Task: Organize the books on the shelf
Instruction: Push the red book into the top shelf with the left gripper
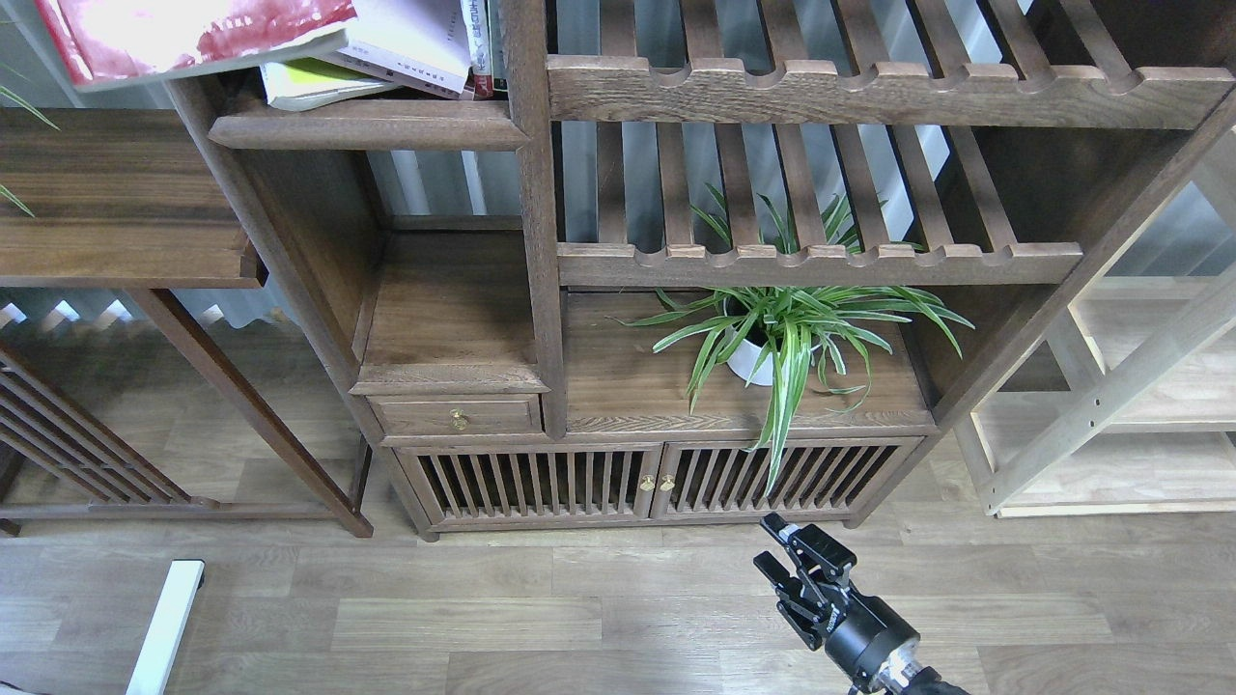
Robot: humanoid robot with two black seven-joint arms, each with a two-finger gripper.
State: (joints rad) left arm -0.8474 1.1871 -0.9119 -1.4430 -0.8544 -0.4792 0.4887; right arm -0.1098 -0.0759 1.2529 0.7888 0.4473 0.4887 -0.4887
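- Your red book [183,34] sits at the top left corner of the head view, tilted, its lower edge overhanging the left end of the shelf [367,125]; most of the cover runs out of frame, so you cannot tell whether it rests on anything.
- Just beside it on the shelf lie the yellow-green book [314,82] and the pale lavender-white book [410,43], both leaning flat-ish against the narrow upright spines [481,43] at the post.
- The red book's short bottom edge runs roughly left to right, slanting up toward the right; the open slot for it is to its right, above the 2 lying books.
- Your left claw is not in view; it may be what carries the red book, but you cannot confirm a grip from here.
- Your right claw [787,560] is well apart, low over the floor [483,618] in front of the cabinet doors [657,478]; its 2 fingers stand parted and hold nothing; the arm points up and left.
- The left arm is clearly the nearer 1 for the coming push onto the shelf.
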